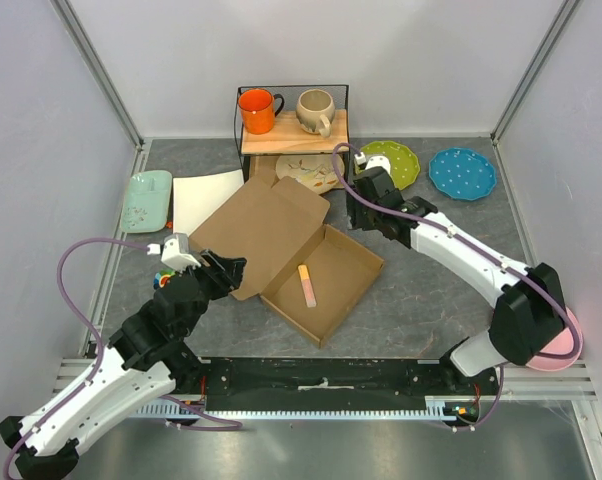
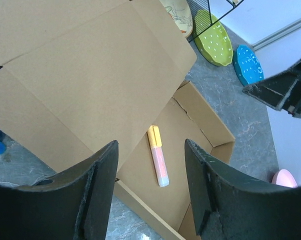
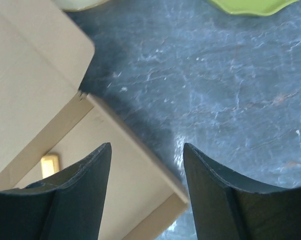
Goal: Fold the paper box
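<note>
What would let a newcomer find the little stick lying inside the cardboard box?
Start at the brown paper box lying open at the centre. Inside its shallow tray lies a single marker. Its pale pink barrel and yellow cap set it apart from the plain cardboard around it.

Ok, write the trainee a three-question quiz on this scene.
1. True or false: the box is closed.
2. What lies inside the box? A) a marker B) a spoon C) a mug
3. Short answer: what do the left gripper and the right gripper hold?

Key
1. False. The lid is folded back, open.
2. A.
3. Nothing. Both are open.
</note>
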Motion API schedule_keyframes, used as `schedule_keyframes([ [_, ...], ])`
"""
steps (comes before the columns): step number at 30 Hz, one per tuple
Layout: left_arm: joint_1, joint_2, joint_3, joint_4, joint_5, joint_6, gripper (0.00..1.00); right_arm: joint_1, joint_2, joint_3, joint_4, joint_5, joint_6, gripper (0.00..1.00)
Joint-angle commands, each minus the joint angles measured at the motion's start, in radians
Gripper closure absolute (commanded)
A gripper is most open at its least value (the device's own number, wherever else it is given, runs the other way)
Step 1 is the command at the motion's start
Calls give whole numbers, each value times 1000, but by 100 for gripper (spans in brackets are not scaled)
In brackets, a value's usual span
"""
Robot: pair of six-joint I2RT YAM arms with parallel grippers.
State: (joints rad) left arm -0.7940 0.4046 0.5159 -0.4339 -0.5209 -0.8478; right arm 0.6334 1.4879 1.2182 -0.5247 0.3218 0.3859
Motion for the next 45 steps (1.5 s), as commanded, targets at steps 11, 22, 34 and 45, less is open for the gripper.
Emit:
schedule_keyframes([
  [11, -2, -73, -31, -62, 2, -56, 38, -26, 178, -54, 246, -104, -105, 36],
  [22, -2, -84, -62, -69, 41, -63, 40, 8, 259, -138, 287, -89, -162, 46],
  [34, -2, -47, -70, -60, 45, -66, 40, 48, 129, -399, 420, 172, -44, 82],
  [45, -2, 48, -57, 17, 56, -20, 39, 98, 22, -514, 384, 267, 63, 91],
])
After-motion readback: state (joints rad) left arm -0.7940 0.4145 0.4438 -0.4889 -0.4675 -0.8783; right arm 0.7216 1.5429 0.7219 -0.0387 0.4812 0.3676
